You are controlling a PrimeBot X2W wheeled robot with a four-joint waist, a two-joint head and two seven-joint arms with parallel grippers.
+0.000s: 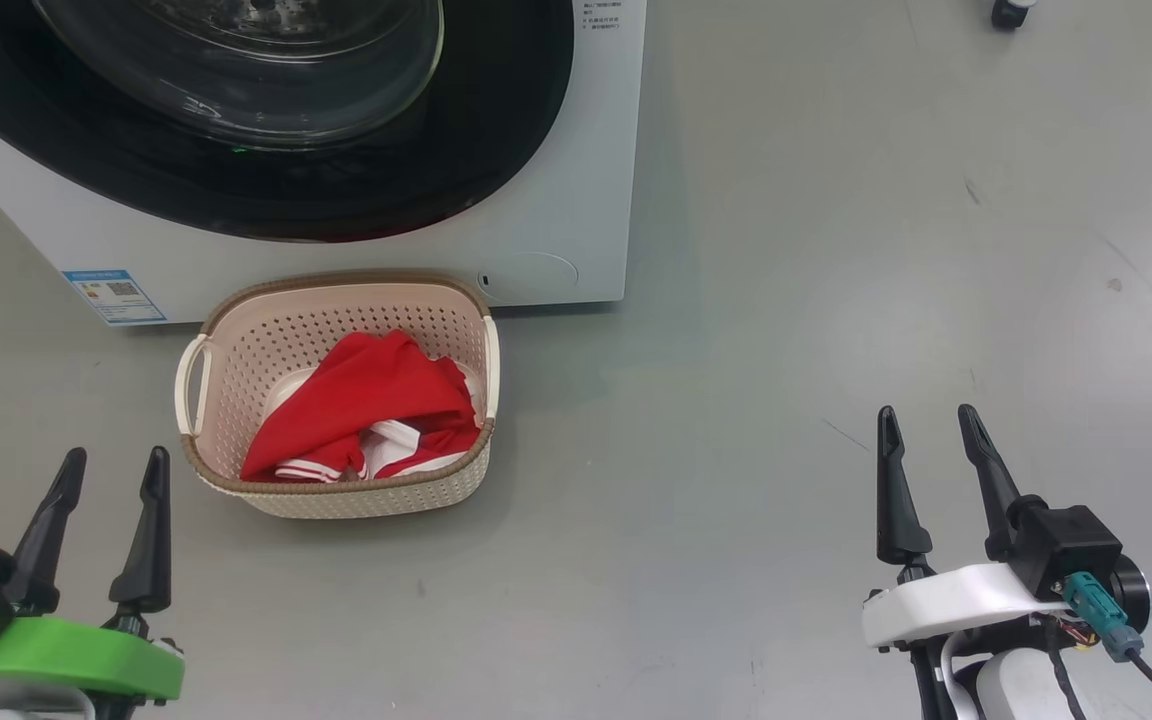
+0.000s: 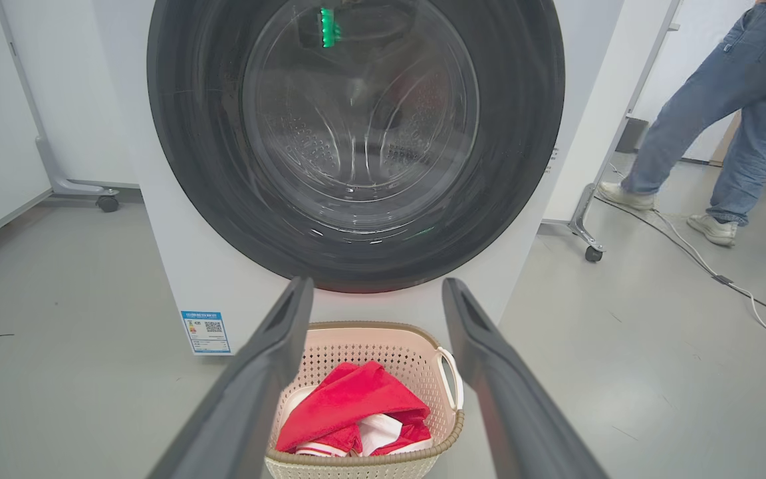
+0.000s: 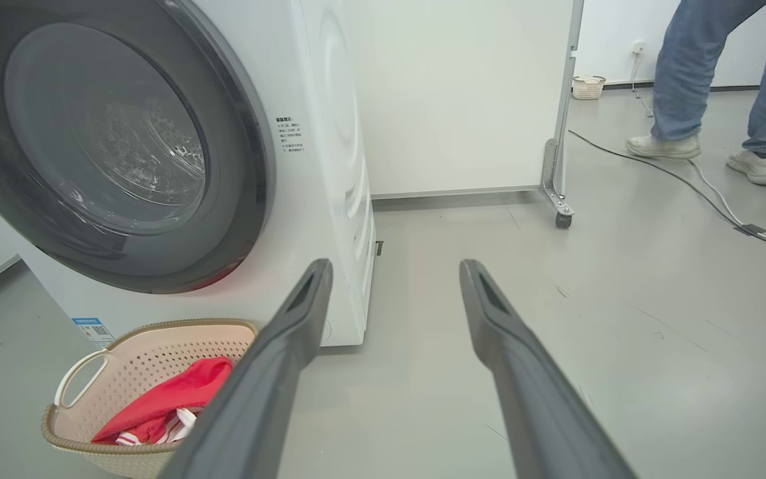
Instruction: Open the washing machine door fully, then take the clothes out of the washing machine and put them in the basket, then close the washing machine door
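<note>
Both with jaws wide, left gripper [image 1: 117,452] and right gripper [image 1: 926,410] flanked crumpled red clothes [image 1: 366,405] in the perforated cream basket [image 1: 266,340] before the glossy washing machine door [image 1: 496,150].

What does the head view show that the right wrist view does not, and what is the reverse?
Head view's extra: the left gripper, open, low at the left.
Right wrist view's extra: a person's legs in jeans, a cable on the floor, and a white panel on wheels.
Shared: the washing machine with the washing machine door shut, the basket in front of it holding the clothes, the blue label, and the right gripper, open.
</note>
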